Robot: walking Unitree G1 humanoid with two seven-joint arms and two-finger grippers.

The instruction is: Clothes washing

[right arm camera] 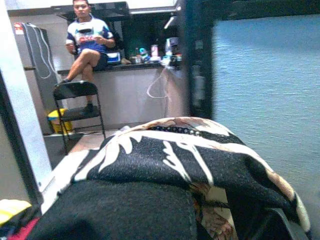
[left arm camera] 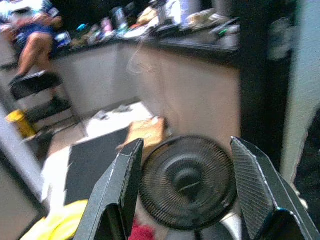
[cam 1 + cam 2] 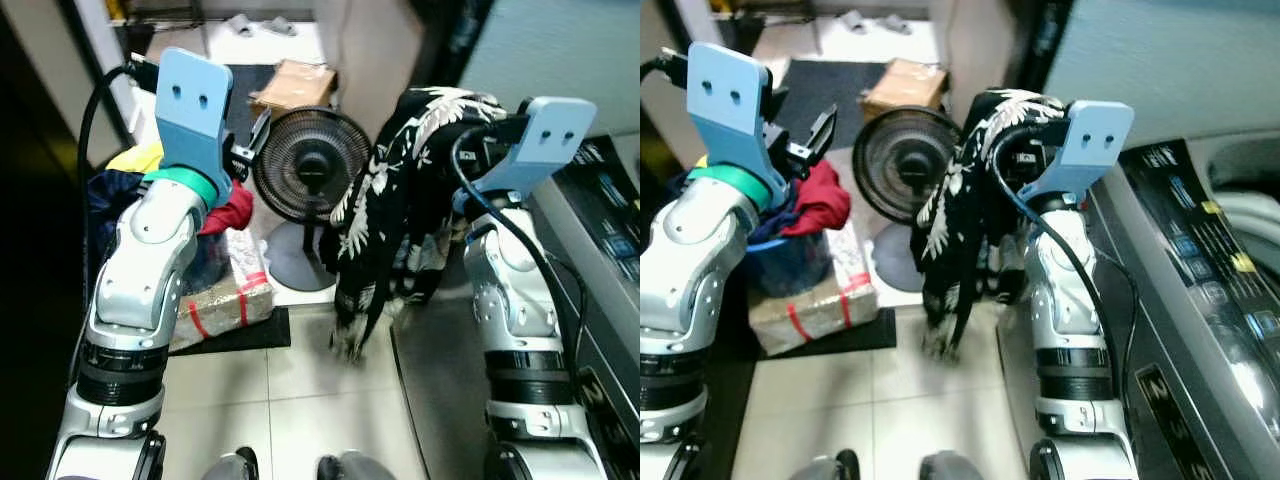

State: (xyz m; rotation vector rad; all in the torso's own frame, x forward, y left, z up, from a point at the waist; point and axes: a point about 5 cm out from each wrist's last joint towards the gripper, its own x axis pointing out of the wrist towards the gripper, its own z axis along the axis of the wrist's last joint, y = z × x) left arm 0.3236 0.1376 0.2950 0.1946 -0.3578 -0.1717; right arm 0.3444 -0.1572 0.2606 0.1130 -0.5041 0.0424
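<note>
A black shirt with a white floral print (image 3: 400, 210) hangs from my raised right gripper (image 3: 455, 130), which is shut on it; the cloth drapes over the fingers and hides them, and its hem dangles above the tiled floor. In the right wrist view the shirt (image 1: 170, 165) lies over the gripper. The washing machine (image 3: 1200, 290) stands at my right with its black control panel up. My left gripper (image 2: 187, 145) is open and holds nothing; it is raised above a blue basket (image 3: 790, 262) that holds red cloth (image 3: 822, 200) and yellow cloth (image 3: 140, 158).
A black floor fan (image 3: 312, 165) stands straight ahead between the arms. A wrapped parcel (image 3: 228, 300) lies on a dark mat (image 3: 245, 335) under the basket. Beyond are a cardboard box (image 3: 295, 85) and a person seated on a counter with their feet on a folding chair (image 1: 87, 45).
</note>
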